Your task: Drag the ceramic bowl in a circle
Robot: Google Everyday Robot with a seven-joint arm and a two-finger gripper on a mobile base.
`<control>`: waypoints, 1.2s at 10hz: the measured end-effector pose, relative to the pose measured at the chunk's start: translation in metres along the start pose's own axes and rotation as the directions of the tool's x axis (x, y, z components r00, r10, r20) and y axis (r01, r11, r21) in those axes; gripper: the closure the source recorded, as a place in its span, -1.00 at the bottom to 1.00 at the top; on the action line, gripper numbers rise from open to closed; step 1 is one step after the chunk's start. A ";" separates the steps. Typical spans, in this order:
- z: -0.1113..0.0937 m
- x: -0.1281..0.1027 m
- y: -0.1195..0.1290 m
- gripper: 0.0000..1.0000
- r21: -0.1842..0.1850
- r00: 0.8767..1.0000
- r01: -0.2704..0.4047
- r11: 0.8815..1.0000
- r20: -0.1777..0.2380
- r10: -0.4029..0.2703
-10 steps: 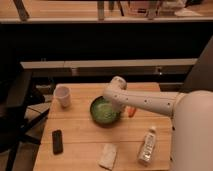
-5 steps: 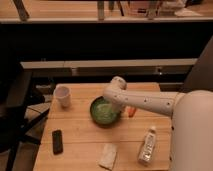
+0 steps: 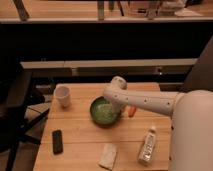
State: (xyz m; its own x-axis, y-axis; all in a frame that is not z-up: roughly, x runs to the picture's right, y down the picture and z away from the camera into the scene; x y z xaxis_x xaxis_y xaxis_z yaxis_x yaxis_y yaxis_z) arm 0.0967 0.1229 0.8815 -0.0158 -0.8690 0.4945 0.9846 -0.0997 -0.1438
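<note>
A dark phone (image 3: 57,141) lies at the table's (image 3: 80,135) left, a white cup (image 3: 62,96) behind it. Mid-table sits the ceramic bowl (image 3: 103,112); the gripper (image 3: 116,107) reaches down at its right rim. A plastic bottle (image 3: 146,146) lies further right.
</note>
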 end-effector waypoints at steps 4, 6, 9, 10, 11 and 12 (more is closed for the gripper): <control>0.000 0.004 0.001 0.98 0.000 0.999 0.047 0.999 -0.004 -0.047; 0.000 0.004 0.001 0.98 0.000 0.997 0.074 0.997 -0.005 -0.074; 0.001 0.005 0.001 0.98 0.000 0.993 0.118 0.993 -0.008 -0.118; 0.001 0.006 0.001 0.98 -0.001 0.991 0.137 0.991 -0.009 -0.137; 0.001 0.006 0.001 0.98 -0.001 0.990 0.144 0.990 -0.009 -0.144; 0.001 0.006 0.001 0.98 -0.001 0.988 0.153 0.988 -0.009 -0.153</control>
State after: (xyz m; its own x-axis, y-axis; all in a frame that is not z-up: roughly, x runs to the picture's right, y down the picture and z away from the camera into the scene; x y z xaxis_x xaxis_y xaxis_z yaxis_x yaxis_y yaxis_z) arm 0.0975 0.1182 0.8853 -0.1676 -0.8481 0.5026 0.9705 -0.2317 -0.0674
